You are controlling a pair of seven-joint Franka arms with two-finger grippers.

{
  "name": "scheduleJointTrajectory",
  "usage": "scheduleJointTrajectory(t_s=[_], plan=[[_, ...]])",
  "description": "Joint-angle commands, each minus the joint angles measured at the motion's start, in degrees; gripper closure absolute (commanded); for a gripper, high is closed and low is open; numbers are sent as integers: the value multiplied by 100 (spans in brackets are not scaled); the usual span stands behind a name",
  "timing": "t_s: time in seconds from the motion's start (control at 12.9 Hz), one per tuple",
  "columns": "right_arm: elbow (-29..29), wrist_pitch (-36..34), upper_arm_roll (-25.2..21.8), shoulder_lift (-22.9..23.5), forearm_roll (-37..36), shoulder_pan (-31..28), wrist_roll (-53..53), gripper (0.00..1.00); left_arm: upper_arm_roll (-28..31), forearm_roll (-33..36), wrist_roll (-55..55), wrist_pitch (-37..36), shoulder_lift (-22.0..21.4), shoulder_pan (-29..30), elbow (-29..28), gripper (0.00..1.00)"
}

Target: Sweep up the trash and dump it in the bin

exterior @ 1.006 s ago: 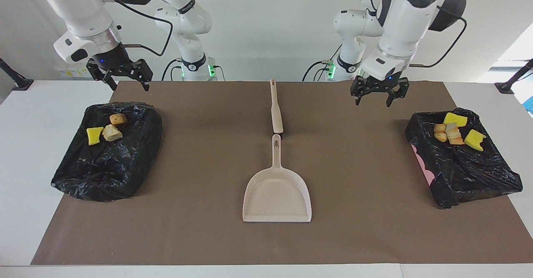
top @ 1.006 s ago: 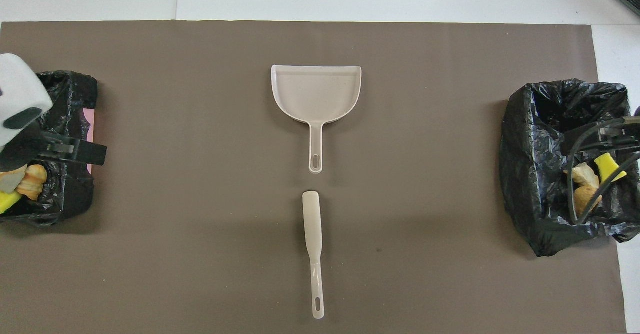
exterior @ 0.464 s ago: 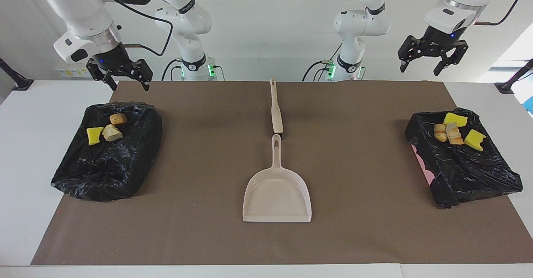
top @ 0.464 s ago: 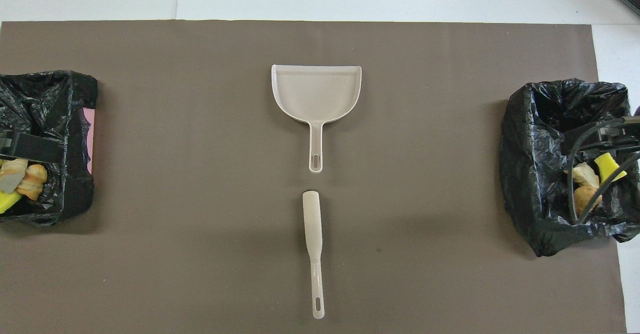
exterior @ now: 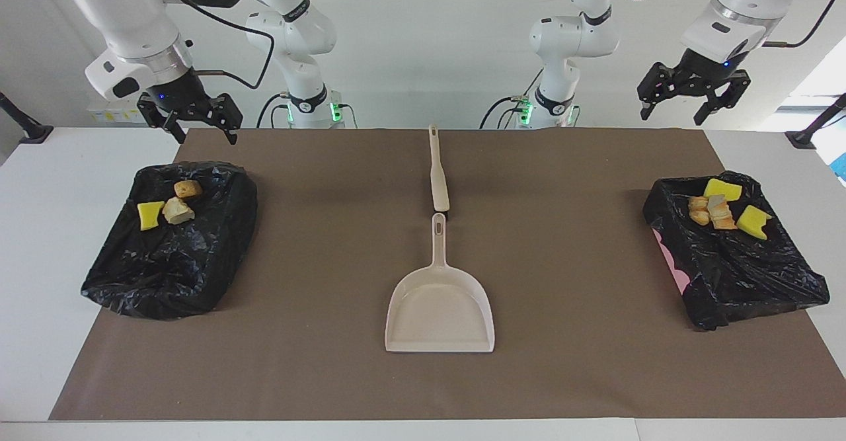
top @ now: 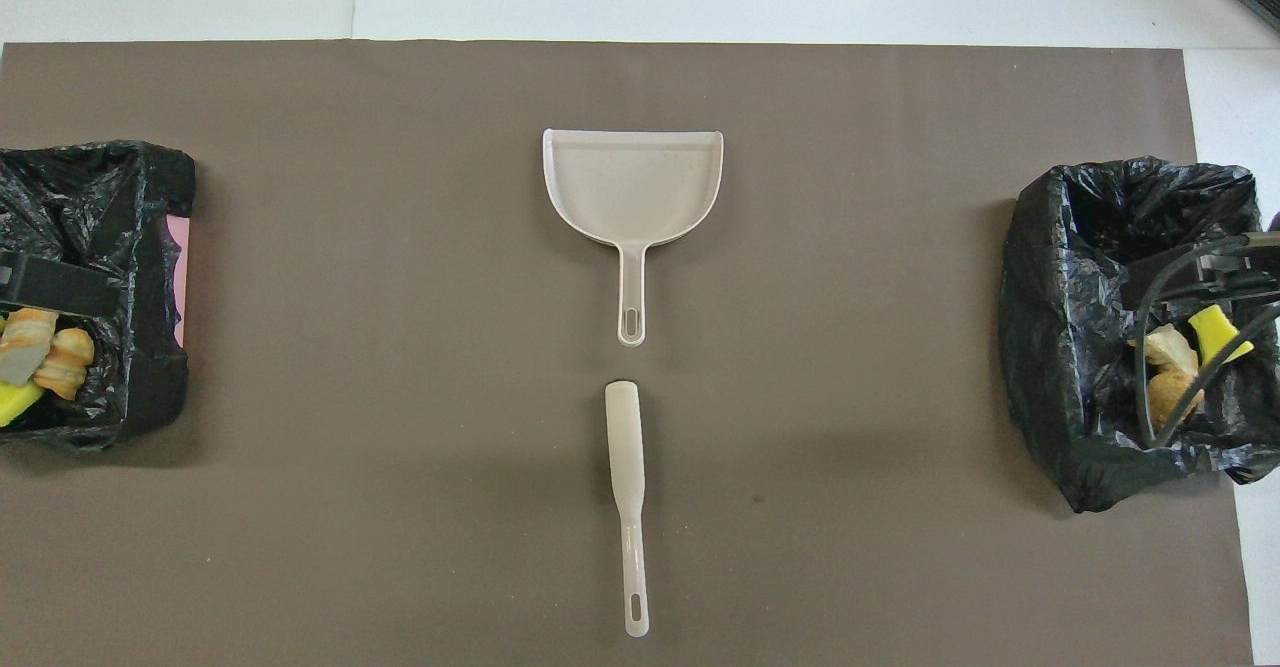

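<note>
Bright, even light; soft shadows; both views sharp.

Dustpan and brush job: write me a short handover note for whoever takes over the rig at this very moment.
Left gripper: open, empty, raised near the left arm's end of the table.
Right gripper: open, empty, raised by the bin at the right arm's end.
Trash: three scraps in the bag-lined bin at the right arm's end, the other scraps in the second bin at the left arm's end.
Dustpan empty, mid-mat; brush lies in line with its handle, nearer the robots.
Done: no trash shows on the mat. Left: nothing visible.
</note>
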Motion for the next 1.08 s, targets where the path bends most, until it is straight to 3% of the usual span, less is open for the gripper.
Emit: scheduleJointTrajectory(t_s=[0.0, 1.01], plan=[[-120, 87, 46, -107, 86, -61, 63, 0, -82, -133, 80, -63, -3, 164, 31, 0], [-120, 87, 46, -107, 86, -61, 63, 0, -152, -98, -43, -142, -213, 252, -250, 0]])
